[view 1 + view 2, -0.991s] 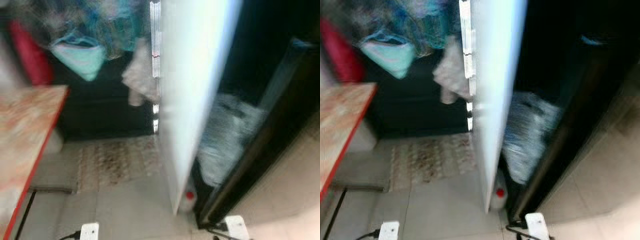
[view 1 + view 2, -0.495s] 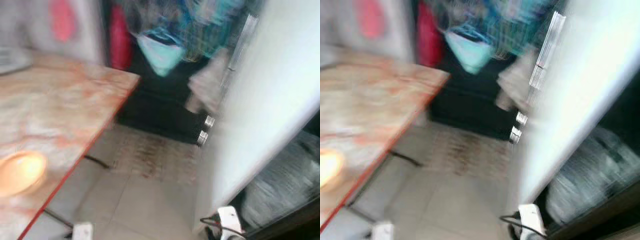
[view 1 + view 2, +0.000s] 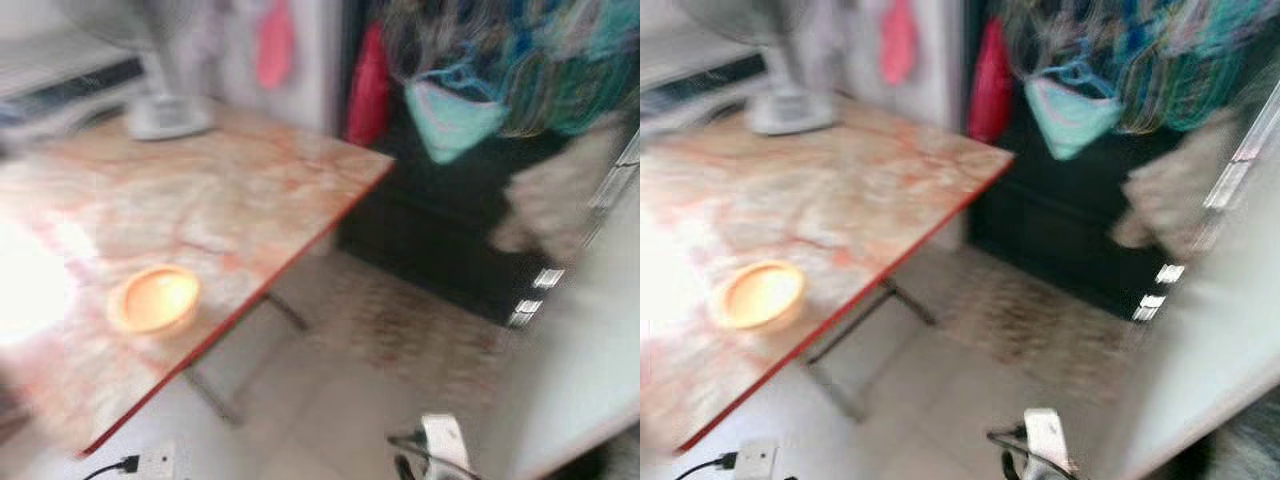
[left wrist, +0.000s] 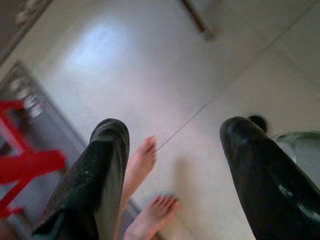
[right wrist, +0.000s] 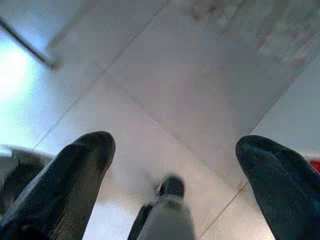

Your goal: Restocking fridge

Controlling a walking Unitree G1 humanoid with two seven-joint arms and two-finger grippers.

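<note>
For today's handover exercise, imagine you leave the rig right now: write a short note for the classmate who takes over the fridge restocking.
Left claw: open, empty, hanging over the floor tiles; a person's bare feet show on the floor below it.
Right claw: open, empty, also pointing at the floor.
Head views are blurred. The white fridge door stands at the right edge. The marble-pattern table with a red rim is on the left, holding an orange bowl and a fan base.
Done: nothing is picked up.
Left: find the stock, grasp it, carry it to the fridge.
</note>
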